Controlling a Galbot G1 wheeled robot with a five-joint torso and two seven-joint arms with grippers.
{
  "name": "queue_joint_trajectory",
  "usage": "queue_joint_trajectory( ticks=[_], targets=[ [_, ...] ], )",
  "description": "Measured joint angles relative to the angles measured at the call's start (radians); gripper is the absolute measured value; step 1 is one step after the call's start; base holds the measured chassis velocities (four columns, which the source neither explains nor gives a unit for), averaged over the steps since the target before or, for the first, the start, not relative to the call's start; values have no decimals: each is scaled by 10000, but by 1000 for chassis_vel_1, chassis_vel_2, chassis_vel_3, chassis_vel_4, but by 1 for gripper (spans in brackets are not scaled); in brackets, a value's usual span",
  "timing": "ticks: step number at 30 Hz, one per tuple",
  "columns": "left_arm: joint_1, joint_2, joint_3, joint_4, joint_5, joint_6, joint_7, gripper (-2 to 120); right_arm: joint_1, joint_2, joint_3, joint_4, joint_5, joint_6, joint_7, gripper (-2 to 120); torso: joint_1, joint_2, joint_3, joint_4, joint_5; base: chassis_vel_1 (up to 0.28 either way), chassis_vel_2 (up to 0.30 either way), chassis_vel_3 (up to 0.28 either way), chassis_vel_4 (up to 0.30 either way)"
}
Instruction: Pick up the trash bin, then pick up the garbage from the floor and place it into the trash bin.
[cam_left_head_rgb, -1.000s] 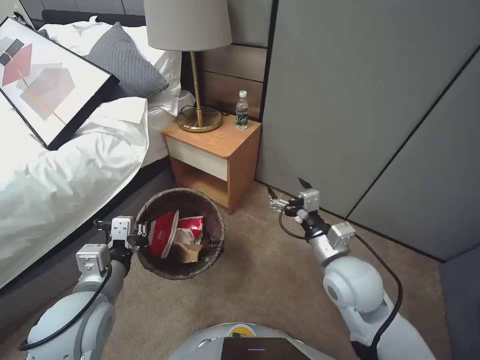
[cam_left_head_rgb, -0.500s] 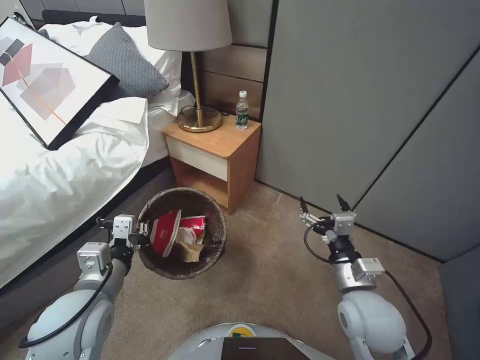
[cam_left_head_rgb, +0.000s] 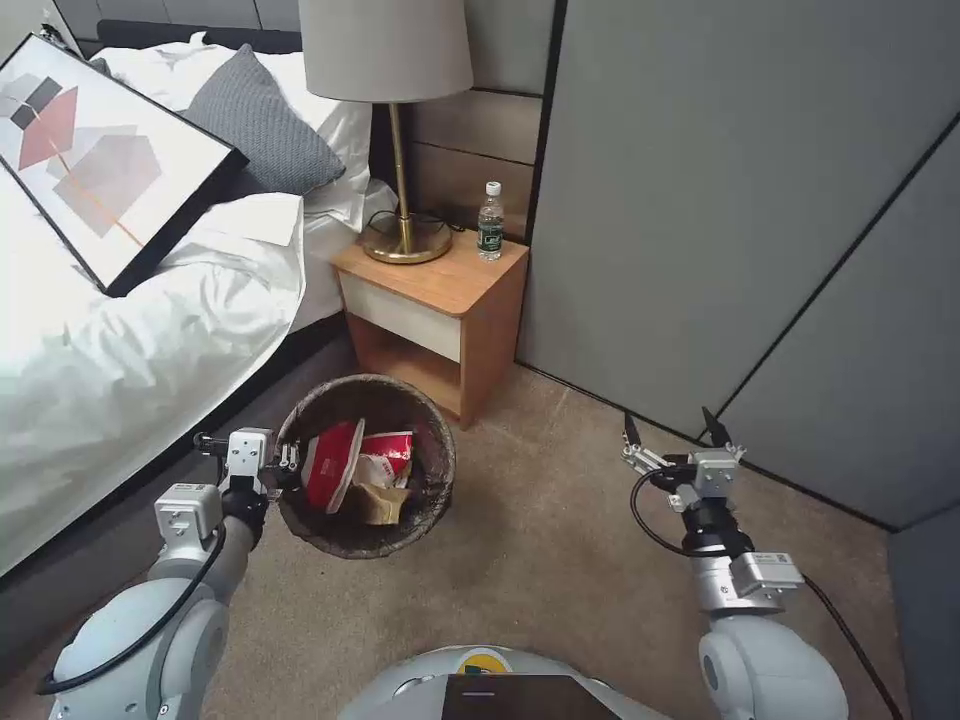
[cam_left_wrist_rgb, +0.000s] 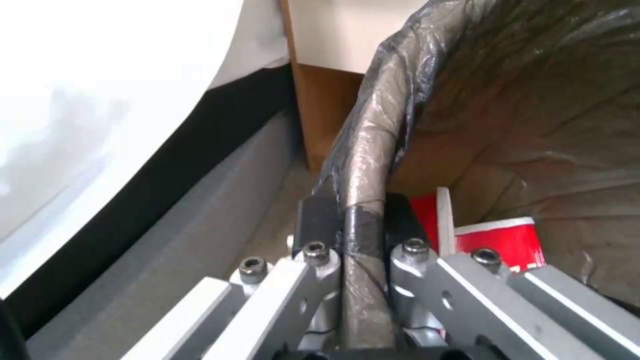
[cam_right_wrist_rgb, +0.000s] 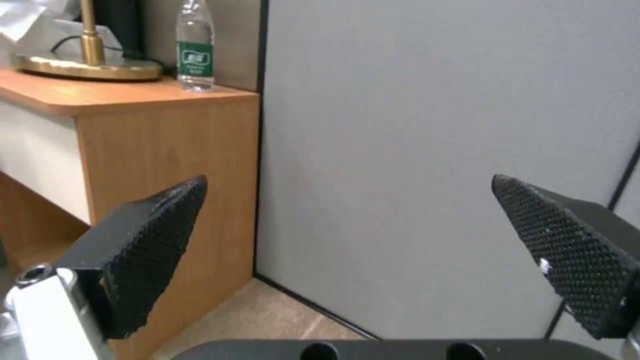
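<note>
Left gripper (cam_left_head_rgb: 285, 470) pinches the bin (cam_left_head_rgb: 366, 465) rim at its 9 o'clock so it can be carried, bin at the nightstand's (cam_left_head_rgb: 437, 300) 7 o'clock, while the right gripper (cam_left_head_rgb: 675, 435) waits wide open, empty.

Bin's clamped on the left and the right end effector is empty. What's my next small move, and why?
Probably hold the grip and turn the base to look for more litter. The left end effector is shut on the trash bin rim, red-and-white packets already lie inside, and the carpet in view is bare. The right end effector hangs open near the wall. A bottle stands on the nightstand, not the floor.
</note>
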Motion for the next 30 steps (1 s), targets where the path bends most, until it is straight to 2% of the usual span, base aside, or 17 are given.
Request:
queue_joint_trajectory(
  ticks=[11,30],
  targets=[
    [96,-32,-10,-26,23,31,6,3,-575,42,80,26,123,474,-92,100,0,-1,0,-1,0,44,55,57,58],
    [207,-79,-6,-33,86,50,-50,3,-549,-143,-55,-143,209,501,-159,100,0,-1,0,0,0,76,76,72,69]
  ],
)
